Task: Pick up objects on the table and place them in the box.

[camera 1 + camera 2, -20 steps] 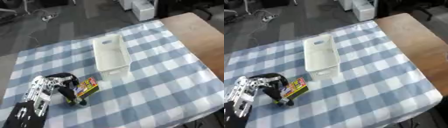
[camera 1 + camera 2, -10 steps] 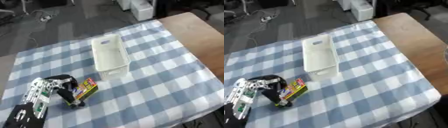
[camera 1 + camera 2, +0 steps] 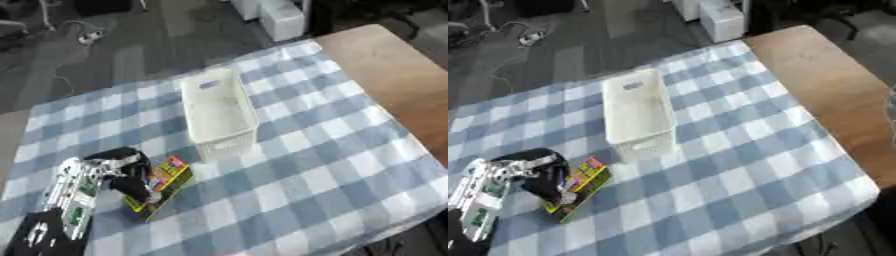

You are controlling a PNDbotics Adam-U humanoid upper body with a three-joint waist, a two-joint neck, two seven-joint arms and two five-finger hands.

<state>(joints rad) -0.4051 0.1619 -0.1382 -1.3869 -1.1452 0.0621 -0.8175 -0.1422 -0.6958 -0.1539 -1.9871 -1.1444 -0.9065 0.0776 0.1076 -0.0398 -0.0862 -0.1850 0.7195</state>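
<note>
At the lower left of the table [image 3: 367,130], the left hand [image 3: 114,172] rests over the near end of a colourful packet [image 3: 162,182], its dark fingers [image 3: 140,189] curled down onto the packet's left edge; whether they have closed round it or only press on it I cannot tell. The packet is tipped up on one edge on the blue-and-white checked cloth [image 3: 306,165], just beside the near end of the white box [image 3: 217,112], not touching it. It looks thick, light and fairly stiff, like a cardboard carton, probably with a slick printed face, so it should lift easily but may slide on the cloth; my guess is that the best hold is a pinch across a long edge, thumb under and fingers on top. Further right, the box stands upright and holds nothing visible, and beyond the cloth's right edge bare wood shows. The right hand is out of sight. Against the frame 1 second ago, the fingers have closed further and the packet has tilted.
</note>
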